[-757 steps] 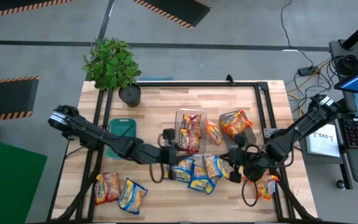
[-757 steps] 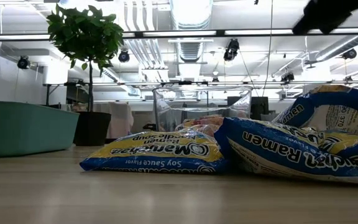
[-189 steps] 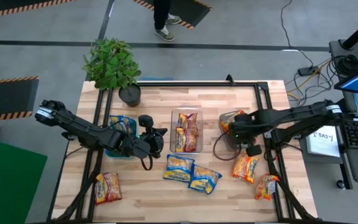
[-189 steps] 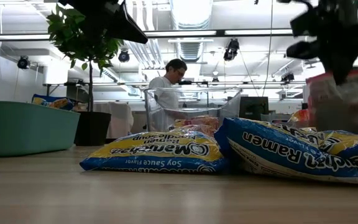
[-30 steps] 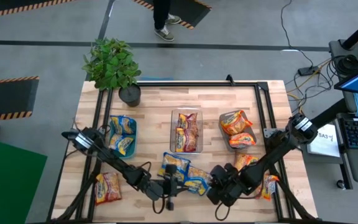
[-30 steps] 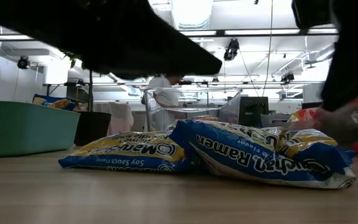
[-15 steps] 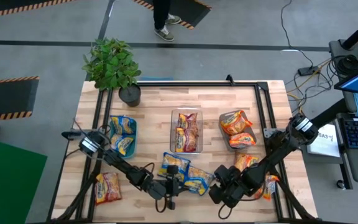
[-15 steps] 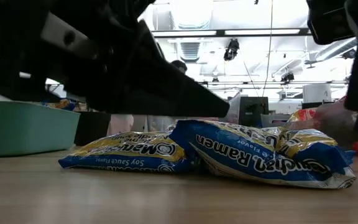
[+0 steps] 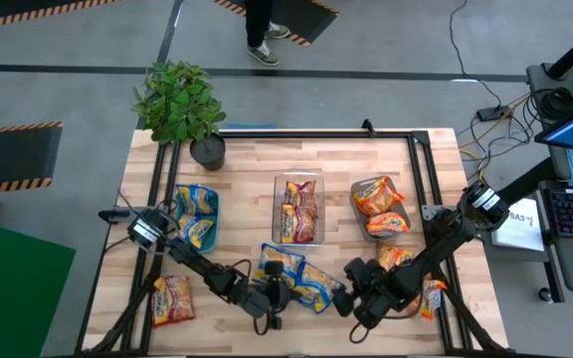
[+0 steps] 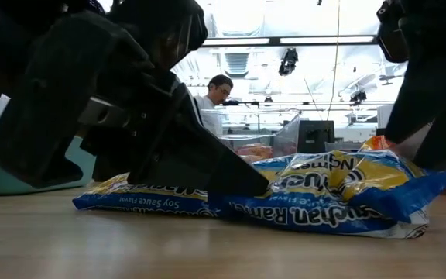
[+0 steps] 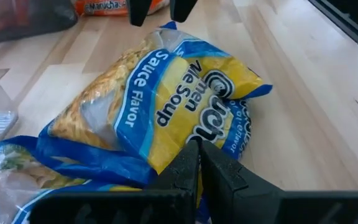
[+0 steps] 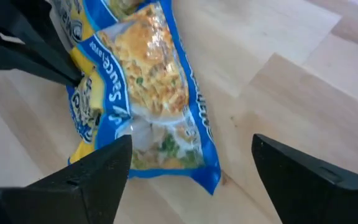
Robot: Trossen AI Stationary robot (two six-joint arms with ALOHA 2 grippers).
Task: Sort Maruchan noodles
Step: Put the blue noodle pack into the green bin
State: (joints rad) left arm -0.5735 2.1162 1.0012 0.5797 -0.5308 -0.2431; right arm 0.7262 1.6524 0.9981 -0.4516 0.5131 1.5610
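Overhead, low and wrist views of a pale wooden slatted worktop (image 9: 247, 159). The landmark is the clear rectangular plastic bin (image 9: 300, 208) at the worktop's centre, which holds maroon-edged ramen packets (image 9: 302, 211). To one side of it stands a teal rectangular bin (image 9: 193, 215) with two blue-edged packets (image 9: 194, 216); to the other, a grey bin (image 9: 379, 211) with orange-edged packets (image 9: 377, 197). A potted green plant (image 9: 181, 103) stands beyond the teal bin.

Just in front of the clear bin, toward the worktop's near edge, lie two yellow crinkly plastic Maruchan packets with blue edges (image 9: 296, 276), overlapping. The left gripper (image 11: 199, 163) is at these packets, its fingers closed together with their tips pinching the edge of the upper blue-edged packet (image 11: 173, 109). The right gripper (image 12: 191, 168) hovers beside the same packets, on the grey bin's side, its fingers spread wide and holding nothing.

An orange-edged packet (image 9: 392, 259) lies in front of the grey bin, another (image 9: 430, 297) nearer the worktop's corner. A maroon-edged packet (image 9: 171, 299) lies in front of the teal bin. A person (image 10: 215, 97) stands in the room behind.
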